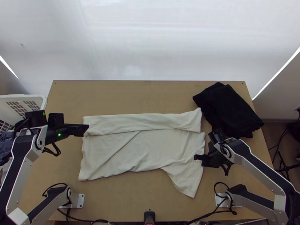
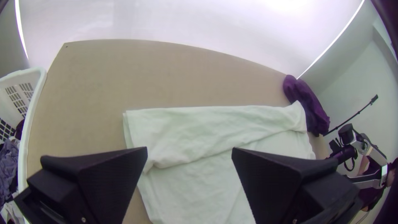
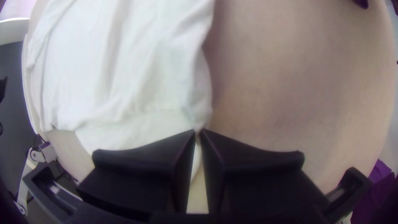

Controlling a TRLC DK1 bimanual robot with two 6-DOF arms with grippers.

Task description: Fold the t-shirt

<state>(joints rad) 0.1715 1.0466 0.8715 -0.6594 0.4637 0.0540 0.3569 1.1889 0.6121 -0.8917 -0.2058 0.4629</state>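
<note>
A pale, smooth backdrop point(image 1: 150, 41) stands behind the light wooden table point(image 1: 127, 200), where the off-white, soft cloth t-shirt point(image 1: 161, 148) lies across the middle, its far side turned over in a long band point(image 1: 142, 123) and a pointed flap point(image 1: 187, 182), probably a sleeve, jutting out at the near right. The right gripper point(image 3: 197, 131) has its flat black fingers brought almost together at the shirt's right edge, with what looks like a small pinch of cloth between the tips. So slight a hold could slip as soon as the shirt's weight drags on it, and a sideways pull would probably skew the band. The left gripper point(image 2: 190, 150), fingers spread wide and nothing between them, hangs by the shirt's left end; should it close too high, it would miss the cloth or take only the upper layer, letting the layers slide apart. A lift from one side alone might bunch the middle, and the flap could end up outside the fold. Pulled too far right, the shirt might snag the black folded cloth point(image 1: 228, 108) just beside it.
</note>
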